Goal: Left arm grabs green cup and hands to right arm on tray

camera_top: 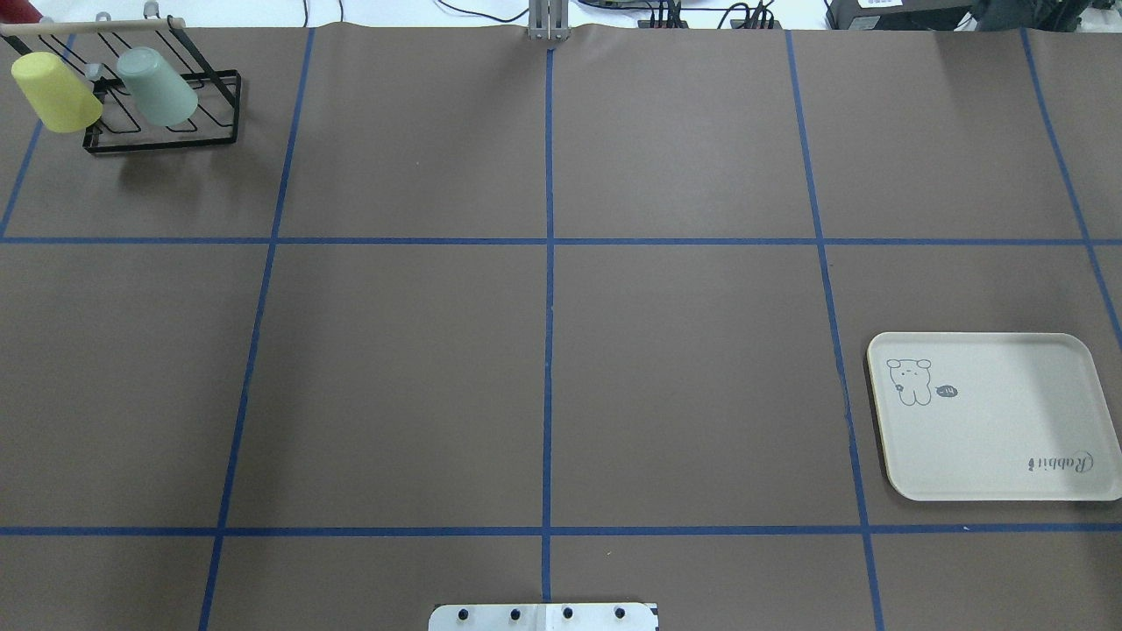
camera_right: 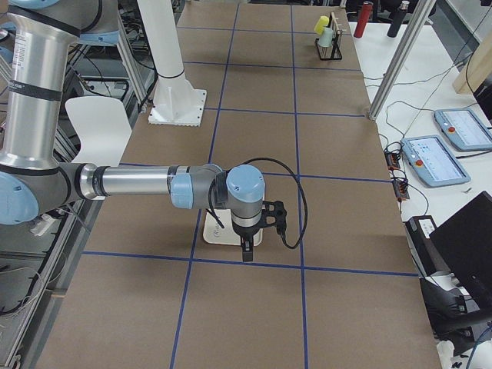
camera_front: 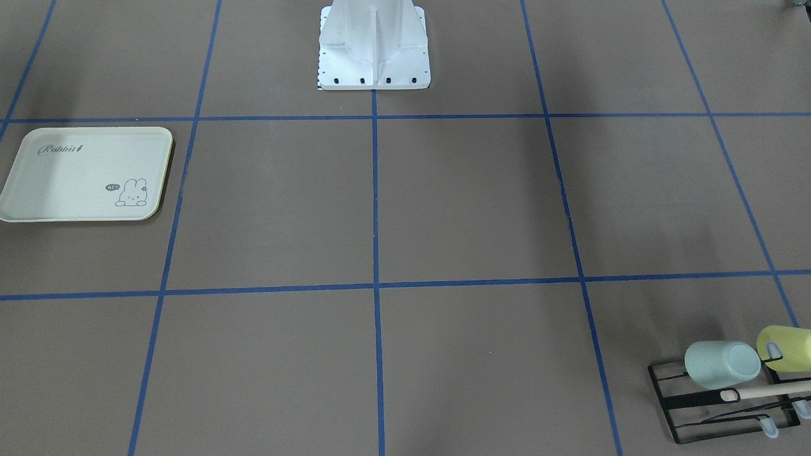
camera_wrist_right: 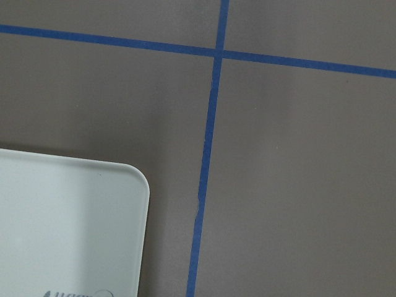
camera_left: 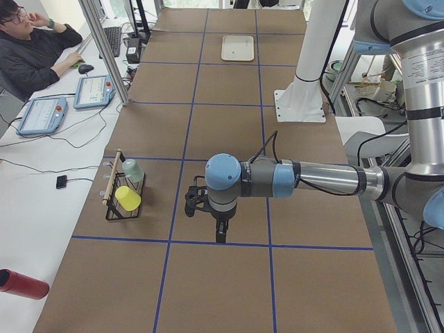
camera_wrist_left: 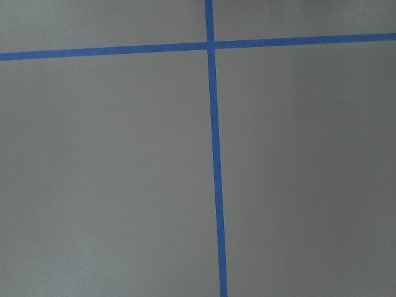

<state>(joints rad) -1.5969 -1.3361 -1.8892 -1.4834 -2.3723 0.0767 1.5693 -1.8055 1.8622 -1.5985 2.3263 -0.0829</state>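
The green cup (camera_top: 158,86) hangs tilted on a black wire rack (camera_top: 163,143) at the table's far left corner, beside a yellow cup (camera_top: 54,92); it also shows in the front view (camera_front: 722,364). The cream tray (camera_top: 990,416) lies flat on the right side. The left gripper (camera_left: 220,234) points down, high over the table, apart from the rack. The right gripper (camera_right: 247,252) hangs above the tray's edge (camera_right: 217,234). Both show only in the side views, so I cannot tell whether they are open or shut. The tray's corner (camera_wrist_right: 68,216) shows in the right wrist view.
Blue tape lines divide the brown table into squares. The white robot base (camera_front: 374,47) stands at the table's middle edge. A person (camera_left: 35,52) sits at a side desk with tablets. A red bottle (camera_left: 21,284) stands beside the table.
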